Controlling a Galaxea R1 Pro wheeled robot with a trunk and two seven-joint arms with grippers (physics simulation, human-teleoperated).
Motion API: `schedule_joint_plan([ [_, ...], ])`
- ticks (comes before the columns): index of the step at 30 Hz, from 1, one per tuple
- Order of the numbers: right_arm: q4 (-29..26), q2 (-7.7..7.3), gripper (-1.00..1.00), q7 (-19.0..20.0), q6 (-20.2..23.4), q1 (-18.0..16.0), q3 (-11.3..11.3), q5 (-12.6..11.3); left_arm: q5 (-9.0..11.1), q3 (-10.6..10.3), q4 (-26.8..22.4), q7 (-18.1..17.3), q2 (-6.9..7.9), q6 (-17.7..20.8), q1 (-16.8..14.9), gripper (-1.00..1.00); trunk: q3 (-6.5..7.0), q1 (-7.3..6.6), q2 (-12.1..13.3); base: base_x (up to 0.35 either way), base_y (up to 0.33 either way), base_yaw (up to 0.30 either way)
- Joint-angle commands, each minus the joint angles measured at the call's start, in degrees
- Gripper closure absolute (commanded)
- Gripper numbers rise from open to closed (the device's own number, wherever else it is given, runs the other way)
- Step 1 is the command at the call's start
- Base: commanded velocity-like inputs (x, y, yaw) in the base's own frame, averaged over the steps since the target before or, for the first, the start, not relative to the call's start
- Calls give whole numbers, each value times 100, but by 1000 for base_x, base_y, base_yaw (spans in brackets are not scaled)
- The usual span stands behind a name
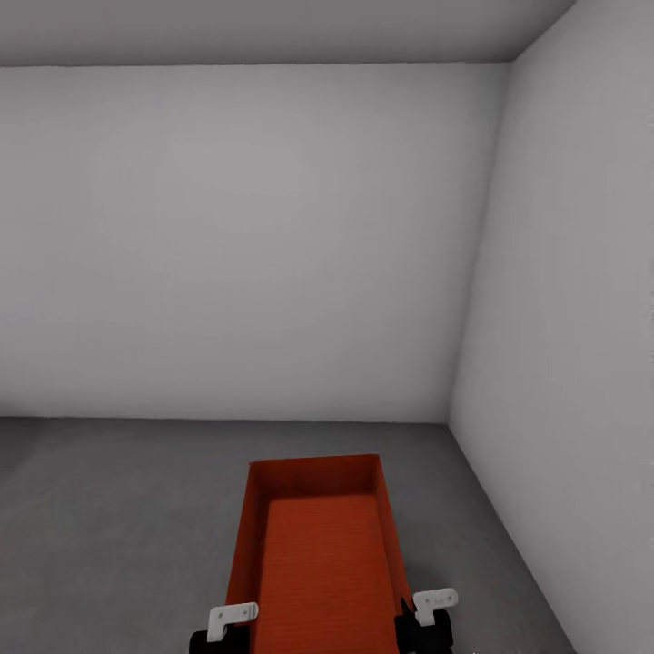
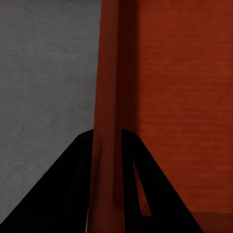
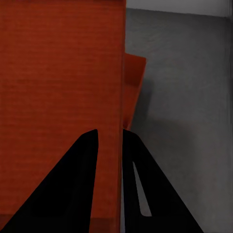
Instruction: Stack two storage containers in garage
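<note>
I hold one orange-red open-top storage container low in front of me in the garage, lengthwise and level. My left gripper is shut on its left long wall, one finger inside and one outside. On the right long wall my right gripper is shut the same way. Past that wall, lower down, a corner of the second container pokes out over the floor. I cannot tell whether the two boxes touch.
Dark grey concrete floor runs ahead to a plain grey-white back wall. A side wall stands close on the right and meets the back wall in a corner. Open floor lies to the left.
</note>
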Motion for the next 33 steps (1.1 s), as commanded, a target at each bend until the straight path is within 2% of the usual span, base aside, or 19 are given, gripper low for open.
schedule_joint_plan([
  [1, 11, -1, 100, -72, -8, -11, 25, 32, 99, -82, 3, 79, 67, -39, -1, 100, -8, 2, -6, 171, 326, -295],
  [7, 12, -1, 100, -69, -8, -11, 25, 32, 92, -88, 7, 76, 61, -39, -1, 100, -8, 2, -6, 216, 288, -298],
  [13, 10, -1, 100, -72, -8, -11, 25, 32, 96, -83, 6, 76, 65, -39, -1, 100, -8, 2, -6, 94, 84, -242],
  [18, 12, -1, 100, -73, -8, -11, 25, 32, 95, -86, 5, 76, 62, -39, -1, 100, -8, 2, -6, 52, 53, -48],
  [27, 11, -1, 100, -74, -8, -11, 25, 32, 107, -75, 8, 67, 67, -31, -1, 100, -8, 2, -6, 160, 249, -4],
  [33, 12, -1, 100, -90, -8, -11, 25, 32, 102, -82, 8, 75, 67, -38, -1, 100, -12, 2, -6, 30, 50, 64],
])
